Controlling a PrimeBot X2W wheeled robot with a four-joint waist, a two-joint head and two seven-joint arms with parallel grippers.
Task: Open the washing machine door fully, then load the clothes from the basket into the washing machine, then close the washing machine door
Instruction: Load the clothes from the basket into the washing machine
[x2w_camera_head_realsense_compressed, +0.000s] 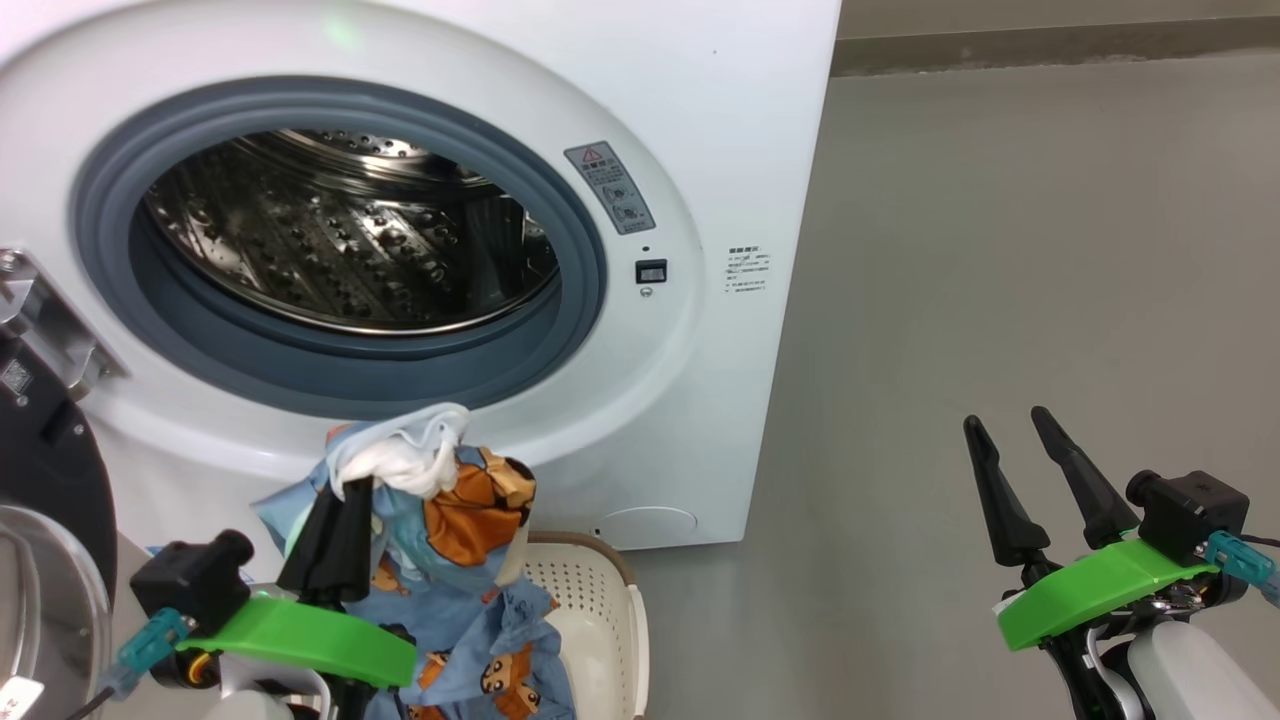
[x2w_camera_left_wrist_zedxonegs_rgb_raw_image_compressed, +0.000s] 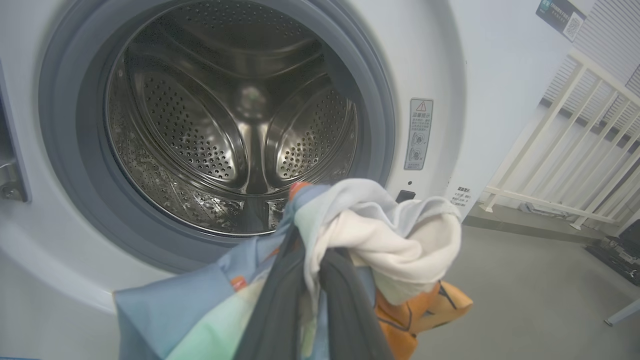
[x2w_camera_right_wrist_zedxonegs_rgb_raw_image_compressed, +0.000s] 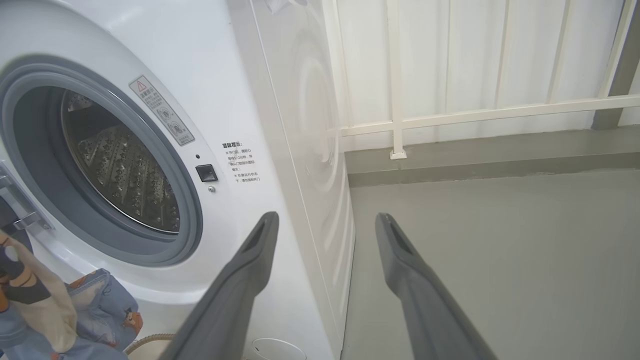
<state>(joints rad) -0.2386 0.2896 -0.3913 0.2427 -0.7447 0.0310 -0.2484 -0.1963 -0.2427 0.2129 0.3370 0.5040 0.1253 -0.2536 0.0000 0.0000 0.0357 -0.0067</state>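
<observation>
Washing machine door (x2w_camera_head_realsense_compressed: 40, 500) is swung open at left of the washing machine (x2w_camera_head_realsense_compressed: 700, 300); drum w/ nothing inside yet. Left pincer (x2w_camera_head_realsense_compressed: 345, 490) is clamped on clothes (x2w_camera_head_realsense_compressed: 450, 540), lifted above the basket (x2w_camera_head_realsense_compressed: 600, 610) just below the machine's opening. Right pincer (x2w_camera_head_realsense_compressed: 1010, 435) gapes wide, holding nothing, well right of the machine. Loading and closing remain.

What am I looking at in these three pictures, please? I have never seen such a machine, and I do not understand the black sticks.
It is a robot with two arms. The black sticks are its gripper fingers. One picture comes from a camera on its head; the other two come from cameras on its wrists, looking along the fingers. The left gripper is shut on the clothes, light blue fabric with orange and white patches, lifted above the basket on the floor. Ahead stands the washing machine, its drum bare and the washing machine door swung open at the left. The right gripper is open and holds nothing.
</observation>
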